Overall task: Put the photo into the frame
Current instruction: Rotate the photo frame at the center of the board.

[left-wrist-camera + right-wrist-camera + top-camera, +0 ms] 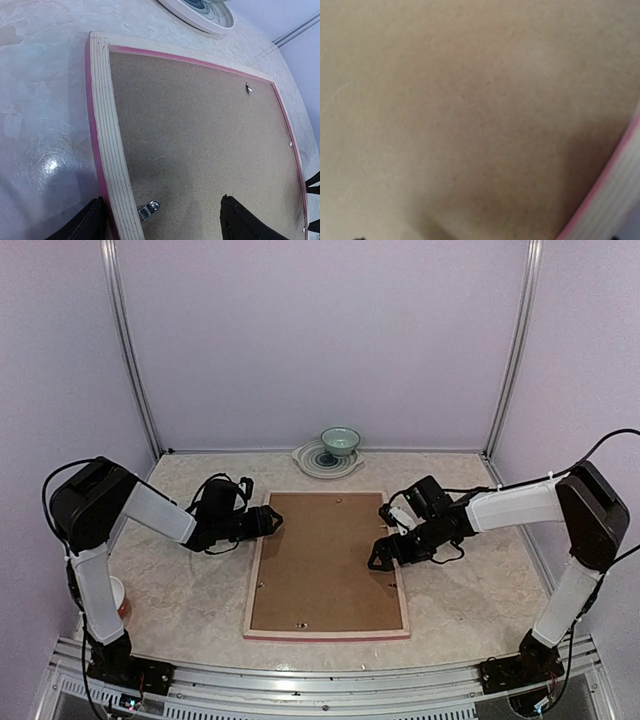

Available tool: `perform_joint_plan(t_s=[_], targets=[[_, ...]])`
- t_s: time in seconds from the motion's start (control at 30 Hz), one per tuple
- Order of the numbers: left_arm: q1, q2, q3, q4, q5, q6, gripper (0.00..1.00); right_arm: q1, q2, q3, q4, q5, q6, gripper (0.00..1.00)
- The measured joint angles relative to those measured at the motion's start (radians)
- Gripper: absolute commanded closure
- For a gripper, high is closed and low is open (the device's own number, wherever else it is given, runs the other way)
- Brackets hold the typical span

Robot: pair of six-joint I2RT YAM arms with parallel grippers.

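Observation:
The frame (325,634) lies face down in the middle of the table, pale wood up with a pink edge. A brown hardboard backing (325,560) fills it. The photo is hidden. My left gripper (272,521) is open at the frame's left rail (107,130); one finger (90,222) is outside the rail and the other is over the backing (200,130). A small metal clip (149,209) sits between them. My right gripper (380,555) hangs open just above the backing (470,100) near the right rail (610,210), holding nothing.
A white plate (327,458) with a pale green bowl (340,441) stands at the back, just beyond the frame's far rail. A small cup (118,595) sits by the left arm's base. Pale walls enclose the table on three sides.

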Motion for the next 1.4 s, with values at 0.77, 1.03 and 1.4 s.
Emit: perform_joint_plan(t_s=[0.77,1.03,1.4], targets=[[-0.058,0.171,0.295,-0.124,0.015,-0.013,0.23,0.096,-0.145,-0.102,-0.152,-0.032,0.052,0.01],[-0.078,0.248,0.403,-0.131,0.037,-0.020,0.22,0.106,-0.190,-0.130,-0.181,-0.077,0.060,0.01],[-0.050,0.189,0.325,-0.110,0.042,-0.077,0.01,0.080,-0.309,-0.078,-0.264,0.051,0.042,0.01]])
